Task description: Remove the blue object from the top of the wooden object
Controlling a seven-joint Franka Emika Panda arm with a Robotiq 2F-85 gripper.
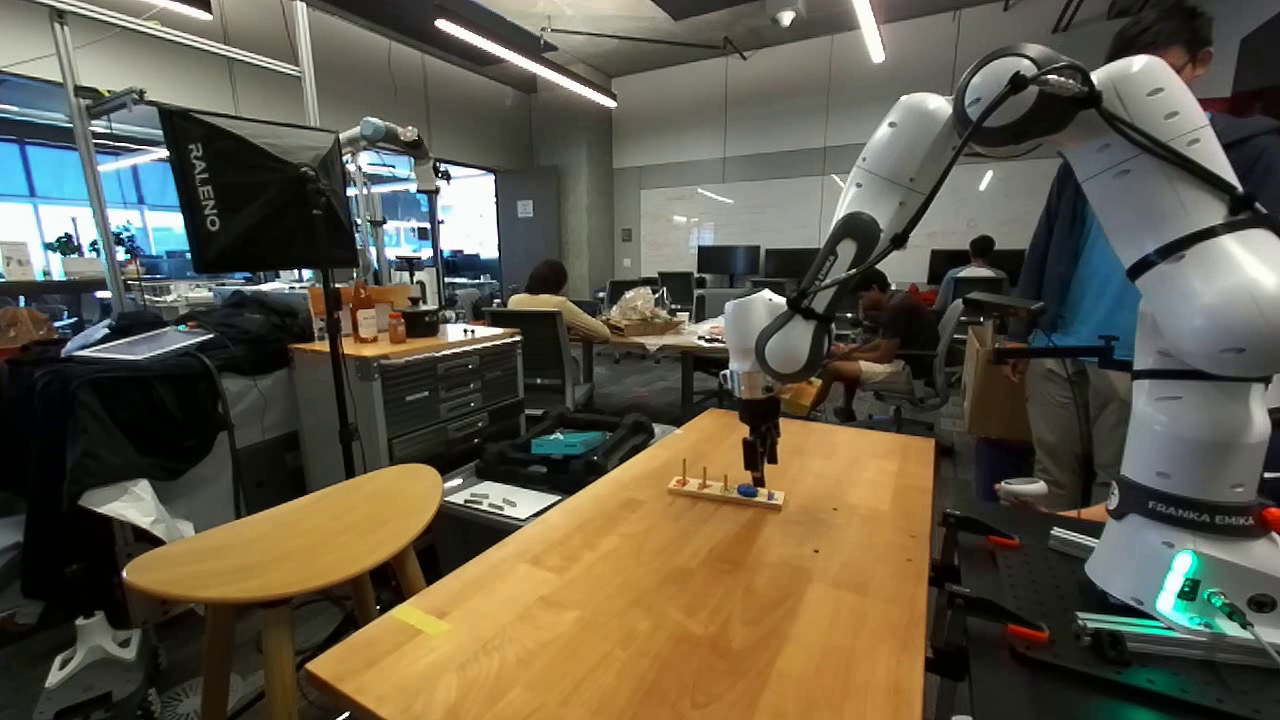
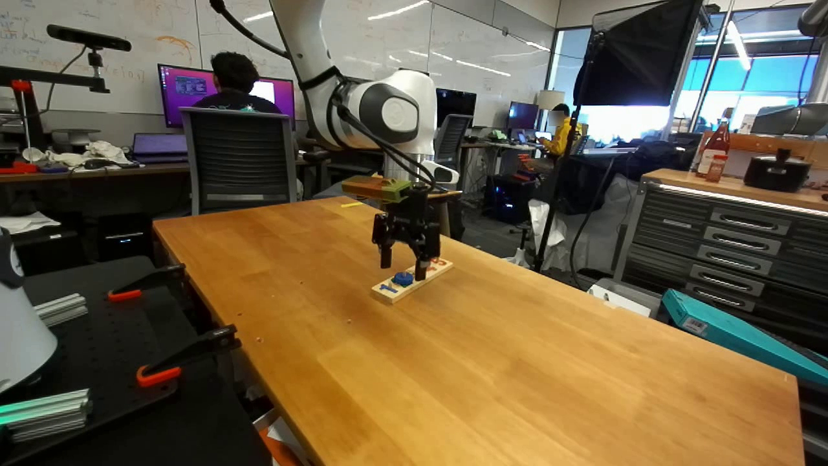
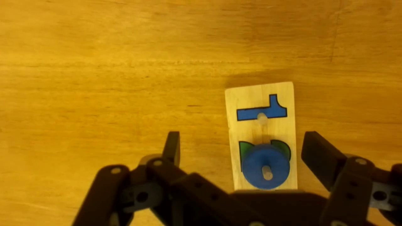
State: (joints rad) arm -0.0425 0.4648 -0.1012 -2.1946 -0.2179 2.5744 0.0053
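Jaws wide apart and empty, the end effector (image 3: pixel 245 150) hangs above the worktop (image 3: pixel 100 94), apparently at the lining-up step. At four o'clock in the wrist view, the blue ring (image 3: pixel 252 166) circles a peg (image 3: pixel 267 173) on the wooden board (image 3: pixel 251 131); centring, then gripping, should follow.

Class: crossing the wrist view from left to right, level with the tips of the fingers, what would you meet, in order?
One of the fingers → the wooden strip, bearing the blue disc → the opposite finger.
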